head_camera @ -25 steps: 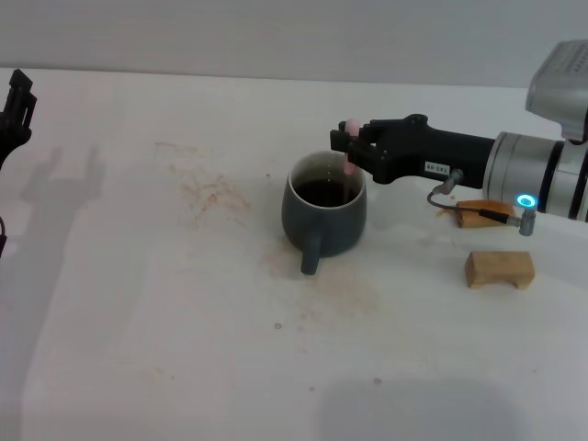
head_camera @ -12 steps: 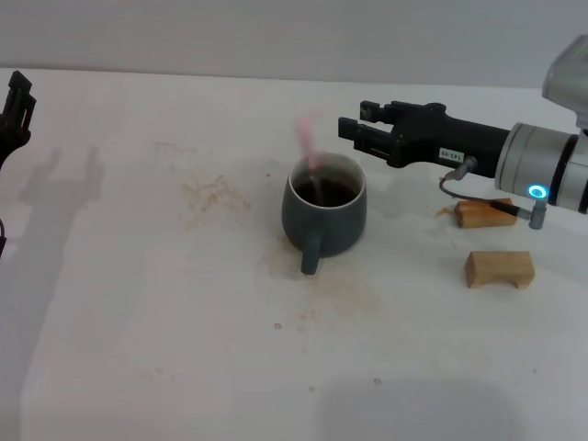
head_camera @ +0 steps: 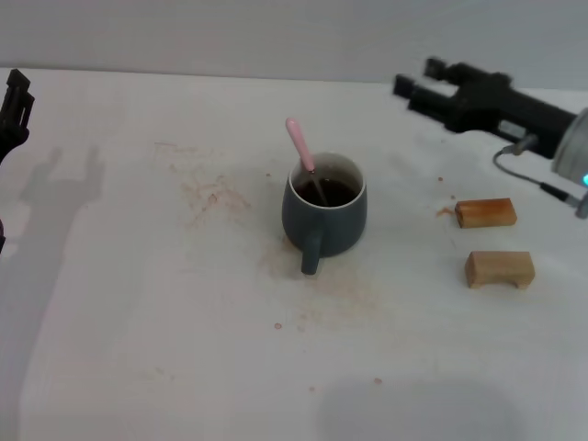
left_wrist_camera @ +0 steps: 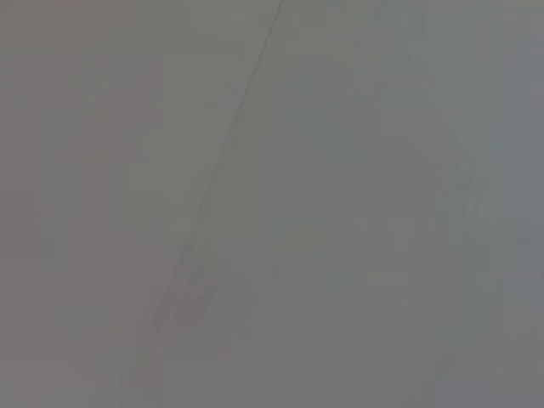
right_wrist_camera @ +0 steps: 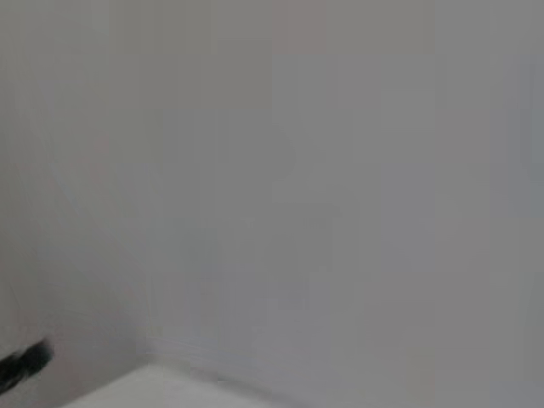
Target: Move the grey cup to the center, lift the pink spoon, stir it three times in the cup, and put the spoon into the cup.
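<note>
Two small wooden blocks (head_camera: 485,213) (head_camera: 499,269) lie on the white table (head_camera: 138,349), well apart from the squat, rounded blue-grey ceramic mug (head_camera: 324,218) on its right side; the mug stands upright near the middle of the table, its loop handle towards the camera, dark liquid inside; the slim pink-handled metal spoon (head_camera: 303,163) rests in it, bowl sunk in the liquid, handle leaning out over the far left rim; the right gripper (head_camera: 411,85) hangs far right of the mug, fingers spread, holding nothing; the left gripper (head_camera: 13,106) sits at the table's far left edge, and I cannot tell its finger state; brownish stains (head_camera: 213,193) mark the tabletop left of the mug.
</note>
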`<state>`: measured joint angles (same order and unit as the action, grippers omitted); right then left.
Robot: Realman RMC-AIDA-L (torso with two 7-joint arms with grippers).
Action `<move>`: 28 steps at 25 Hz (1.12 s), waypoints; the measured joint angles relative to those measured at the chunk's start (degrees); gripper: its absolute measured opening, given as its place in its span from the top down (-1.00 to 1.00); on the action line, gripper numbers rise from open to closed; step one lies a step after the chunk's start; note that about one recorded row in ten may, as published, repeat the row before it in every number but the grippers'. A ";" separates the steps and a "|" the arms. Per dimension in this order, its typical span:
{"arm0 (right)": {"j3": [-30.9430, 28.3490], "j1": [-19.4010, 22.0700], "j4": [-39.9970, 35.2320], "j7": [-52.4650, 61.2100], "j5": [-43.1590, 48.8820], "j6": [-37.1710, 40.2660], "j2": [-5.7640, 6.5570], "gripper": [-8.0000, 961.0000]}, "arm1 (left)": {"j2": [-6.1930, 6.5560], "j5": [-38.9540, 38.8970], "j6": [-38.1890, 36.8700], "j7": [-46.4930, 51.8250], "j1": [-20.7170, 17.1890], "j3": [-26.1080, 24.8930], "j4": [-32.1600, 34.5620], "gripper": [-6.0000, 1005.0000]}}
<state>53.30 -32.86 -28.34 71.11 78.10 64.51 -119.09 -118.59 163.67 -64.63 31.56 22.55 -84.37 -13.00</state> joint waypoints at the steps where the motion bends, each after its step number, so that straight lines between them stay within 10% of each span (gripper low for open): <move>1: 0.00 0.00 0.00 0.00 0.00 0.00 0.00 -0.31 | 0.01 -0.02 -0.11 0.02 -0.14 0.00 -0.10 -0.09; 16: -11.32 11.18 17.96 -55.55 -47.75 7.05 -0.03 -0.31 | 0.07 -0.23 -11.74 -0.55 -5.66 -4.88 -0.18 -0.09; 28: -15.87 10.08 22.71 -59.26 -54.70 5.50 0.15 -0.31 | -0.23 -0.19 -17.09 -0.74 -8.90 -6.76 0.45 -0.09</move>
<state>37.44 -22.78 -5.62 11.86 23.40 70.01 -118.94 -118.82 163.49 -81.71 30.82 13.65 -91.14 -12.55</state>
